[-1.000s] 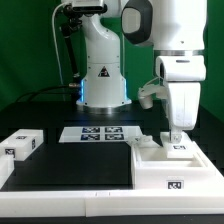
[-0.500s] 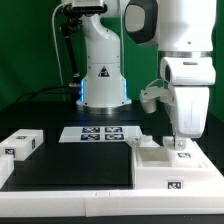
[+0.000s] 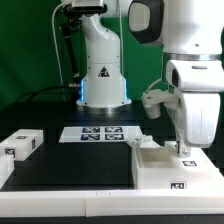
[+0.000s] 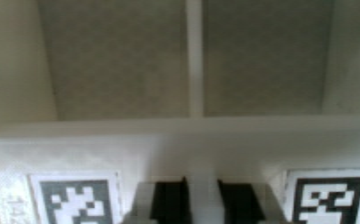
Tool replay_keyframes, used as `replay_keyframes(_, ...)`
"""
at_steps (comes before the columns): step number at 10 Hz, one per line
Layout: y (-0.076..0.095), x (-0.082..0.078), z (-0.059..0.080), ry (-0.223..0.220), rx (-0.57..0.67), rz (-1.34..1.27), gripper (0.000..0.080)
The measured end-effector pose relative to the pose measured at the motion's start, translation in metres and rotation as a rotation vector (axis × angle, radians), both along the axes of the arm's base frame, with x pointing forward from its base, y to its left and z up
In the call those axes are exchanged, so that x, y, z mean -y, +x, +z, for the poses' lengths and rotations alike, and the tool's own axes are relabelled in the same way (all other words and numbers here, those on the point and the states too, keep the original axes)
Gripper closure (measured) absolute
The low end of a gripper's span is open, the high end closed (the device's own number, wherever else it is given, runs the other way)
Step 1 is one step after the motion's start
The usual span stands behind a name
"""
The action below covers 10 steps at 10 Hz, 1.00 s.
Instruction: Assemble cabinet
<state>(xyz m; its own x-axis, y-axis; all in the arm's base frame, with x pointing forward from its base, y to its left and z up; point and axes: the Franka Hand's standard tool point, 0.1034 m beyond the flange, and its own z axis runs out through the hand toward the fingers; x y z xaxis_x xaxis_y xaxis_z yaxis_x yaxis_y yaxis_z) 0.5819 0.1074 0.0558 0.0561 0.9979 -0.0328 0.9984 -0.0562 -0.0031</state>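
Cabinet (image 3: 165, 170) sits at the bench's front corner, exterior view's right. Gripper (image 3: 183, 148) is down on its door handle. The fingers (image 4: 164, 203) are close together with a white strip between them; cannot tell if pinching. Risk: a weak hold on the thin handle lets the door slip or skew when dragged.

Robotics lab. White arm (image 3: 103, 62) stands on a black table (image 3: 70, 165) with a raised white border; plain green backdrop (image 3: 25, 50) behind; marker board (image 3: 100, 133) of printed tags lies flat before the arm's base.
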Motion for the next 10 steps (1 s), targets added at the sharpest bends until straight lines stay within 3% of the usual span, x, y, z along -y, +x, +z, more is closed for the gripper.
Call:
replay_keyframes(3, 0.0, -0.001, 0.0, -0.004, -0.006, 0.005, 0.0729)
replay_keyframes(4, 0.0, -0.002, 0.0, -0.004, -0.006, 0.005, 0.0671)
replay_keyframes(5, -0.001, -0.003, 0.0, -0.004, -0.006, 0.008, 0.0533)
replay_keyframes(6, 0.0, -0.002, 0.002, -0.004, -0.003, 0.012, 0.0533)
replay_keyframes(7, -0.001, 0.001, 0.005, -0.006, -0.001, 0.019, 0.0333)
replay_keyframes(9, -0.015, 0.008, 0.017, -0.005, 0.028, 0.009, 0.0068)
replay_keyframes(10, -0.032, 0.013, 0.025, -0.007, 0.041, -0.003, 0.0068)
